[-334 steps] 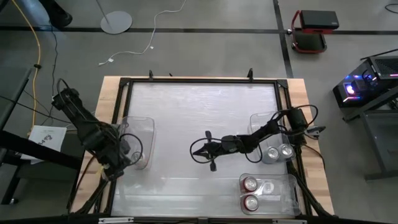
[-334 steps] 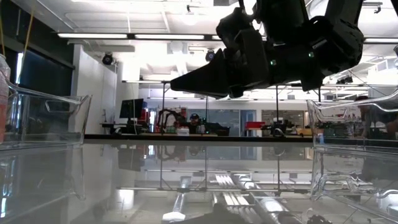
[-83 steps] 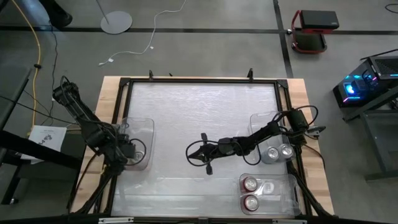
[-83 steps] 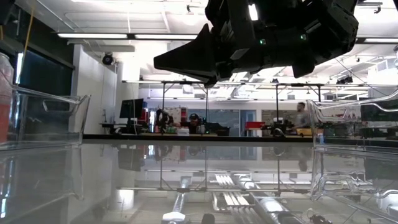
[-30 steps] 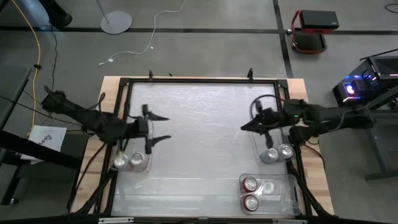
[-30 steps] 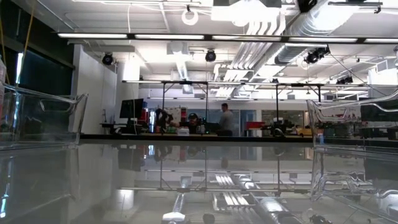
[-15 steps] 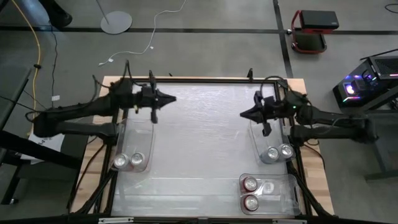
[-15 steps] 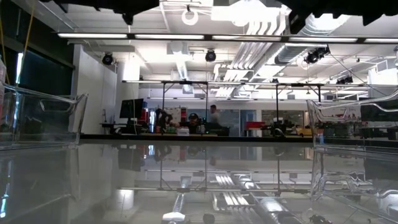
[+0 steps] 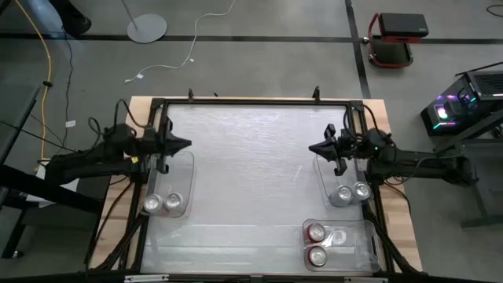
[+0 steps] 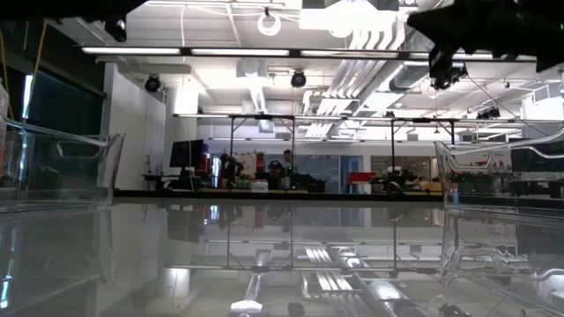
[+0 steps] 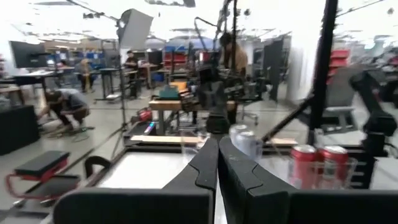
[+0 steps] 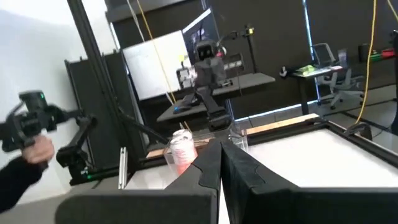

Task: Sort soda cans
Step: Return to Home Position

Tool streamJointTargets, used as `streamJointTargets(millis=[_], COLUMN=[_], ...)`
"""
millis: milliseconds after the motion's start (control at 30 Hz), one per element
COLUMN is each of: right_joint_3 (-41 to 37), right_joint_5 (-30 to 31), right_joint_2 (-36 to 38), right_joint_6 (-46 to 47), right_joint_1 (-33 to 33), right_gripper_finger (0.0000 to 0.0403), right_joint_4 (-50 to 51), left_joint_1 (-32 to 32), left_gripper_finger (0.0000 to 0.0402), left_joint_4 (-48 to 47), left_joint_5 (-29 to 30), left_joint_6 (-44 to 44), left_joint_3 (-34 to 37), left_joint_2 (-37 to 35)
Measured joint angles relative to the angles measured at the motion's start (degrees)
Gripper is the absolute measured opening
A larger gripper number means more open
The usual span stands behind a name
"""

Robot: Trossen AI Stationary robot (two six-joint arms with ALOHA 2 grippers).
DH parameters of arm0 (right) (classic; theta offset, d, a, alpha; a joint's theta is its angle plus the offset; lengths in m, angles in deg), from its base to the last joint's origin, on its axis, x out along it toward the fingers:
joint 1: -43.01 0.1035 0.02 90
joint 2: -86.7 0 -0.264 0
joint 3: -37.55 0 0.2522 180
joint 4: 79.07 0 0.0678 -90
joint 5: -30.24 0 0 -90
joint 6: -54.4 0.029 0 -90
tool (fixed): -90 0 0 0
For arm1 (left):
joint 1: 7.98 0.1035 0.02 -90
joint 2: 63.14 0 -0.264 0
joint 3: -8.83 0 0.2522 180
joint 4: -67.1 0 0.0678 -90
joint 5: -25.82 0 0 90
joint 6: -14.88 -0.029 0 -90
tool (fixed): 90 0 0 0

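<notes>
Six soda cans sit in three trays: two lower left, two right, two lower right. The left gripper and right gripper are clenched, holding nothing.

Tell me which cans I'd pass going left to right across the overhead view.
pale cans in the left tray → red cans in the front tray → silver cans in the right tray. The left hand and right hand overlap none of these, so I skip none.
</notes>
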Motion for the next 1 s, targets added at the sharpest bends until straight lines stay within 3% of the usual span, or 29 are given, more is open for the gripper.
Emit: streamJointTargets(millis=[333,433,700,833,1000], right_joint_3=[-14.31,-14.21,-14.28,-14.28,-14.28], right_joint_5=[7.21,8.36,7.70,1.38,-0.17], right_joint_2=[0.02,-0.11,0.39,5.56,16.78], right_joint_6=[1.80,1.13,-4.56,-4.48,-3.49], right_joint_1=[1.77,2.65,6.17,5.63,3.77], right_gripper_finger=[0.0000,0.0000,0.0000,0.0000,0.0000], right_joint_4=[-19.77,-17.06,-17.25,-17.92,-3.94], left_joint_1=[-7.39,-8.85,-10.48,-10.33,-10.34], left_gripper_finger=[0.0000,0.0000,0.0000,0.0000,0.0000], left_joint_4=[16.99,21.20,16.17,14.46,9.15], left_joint_5=[6.84,7.11,7.57,7.55,7.33], left_joint_6=[2.21,2.19,-1.39,-0.53,1.57], left_joint_3=[19.32,22.78,22.76,22.72,22.72], left_joint_2=[-6.19,-6.29,-6.83,-8.89,-13.29])
